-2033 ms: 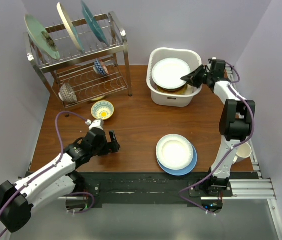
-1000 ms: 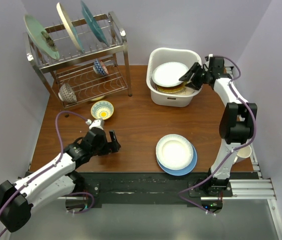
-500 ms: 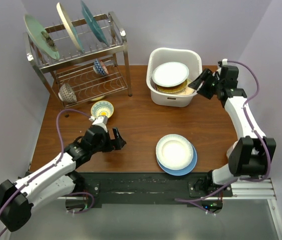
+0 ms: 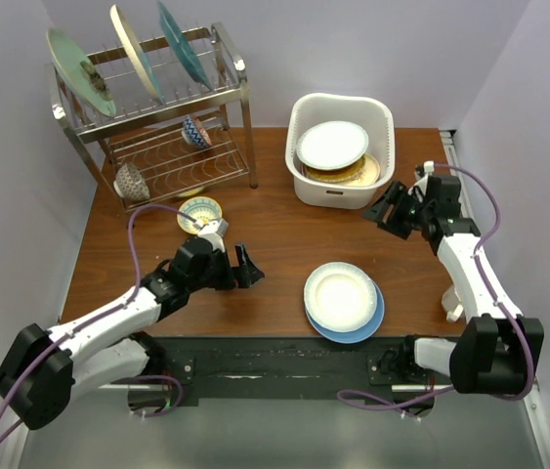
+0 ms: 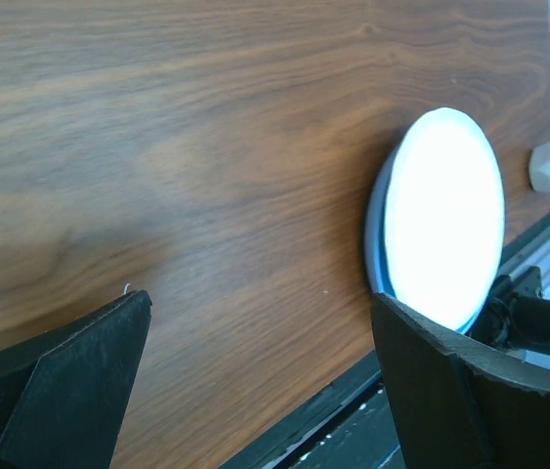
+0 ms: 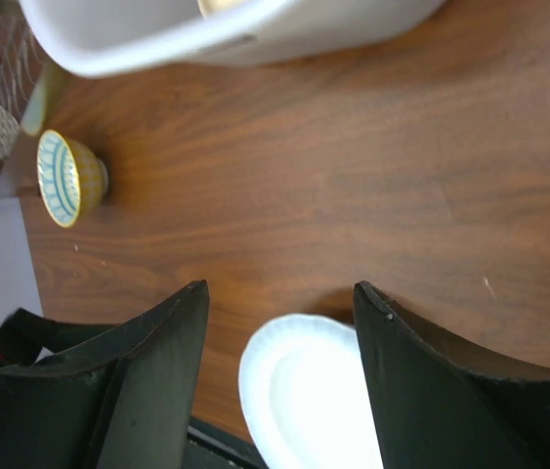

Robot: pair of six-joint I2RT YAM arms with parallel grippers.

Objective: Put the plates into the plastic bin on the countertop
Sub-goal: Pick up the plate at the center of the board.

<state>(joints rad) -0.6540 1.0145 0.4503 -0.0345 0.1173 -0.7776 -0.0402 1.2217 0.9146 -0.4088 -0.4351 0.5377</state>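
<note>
My right claw (image 4: 392, 210) hangs spread and empty over the tabletop (image 4: 275, 225). The plastic bin (image 4: 343, 198) is at its 11 o'clock, and the white plate (image 4: 341, 295) stacked on the blue plate (image 4: 374, 320) at its 7. My left claw (image 4: 245, 266), equally spread and empty, faces that stack from 9 o'clock. I worry both claws converge there and collide, or a shallow rim pinch drags both plates off the near edge.

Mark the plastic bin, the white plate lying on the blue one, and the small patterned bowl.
plastic bin (image 4: 319, 189): top external view, on its front wall.
white plate (image 4: 340, 295): top external view, on the plate's centre.
small patterned bowl (image 6: 63, 179): right wrist view, on its patterned inside.
</note>
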